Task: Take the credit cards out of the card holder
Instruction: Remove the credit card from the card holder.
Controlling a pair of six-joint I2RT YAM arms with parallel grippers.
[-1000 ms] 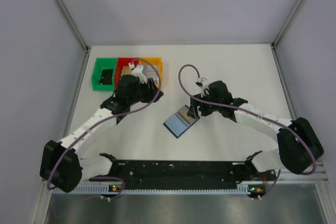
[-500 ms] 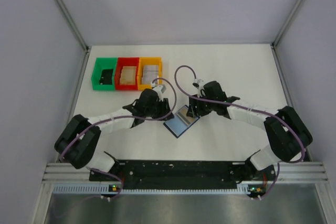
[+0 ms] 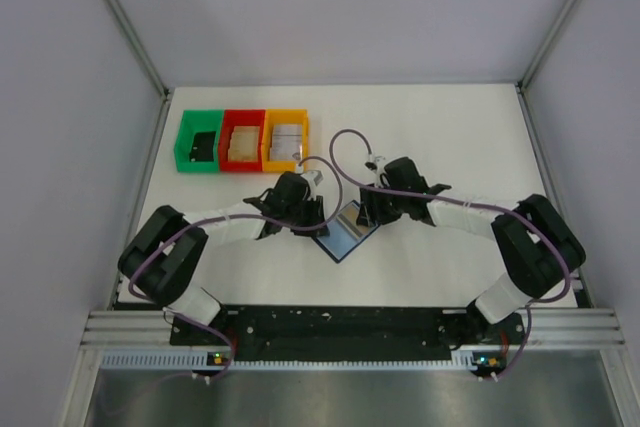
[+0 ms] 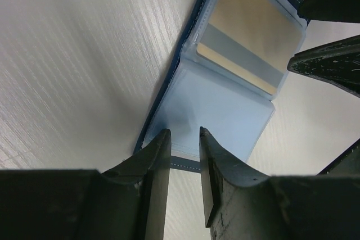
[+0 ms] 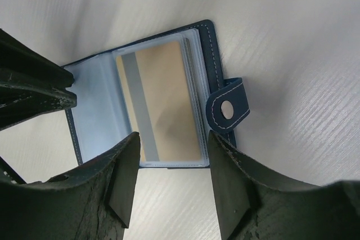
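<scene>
Card holder (image 5: 210, 88) open flat, card (image 5: 160, 102) inside

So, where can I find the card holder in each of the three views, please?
Top external: card holder in the middle of the picture, slightly below centre.
Left wrist: centre to upper right, lying open.
Right wrist: centre, lying open.
Shared landmark: the striped card in one panel; its stripe is small but visible from the top.
</scene>
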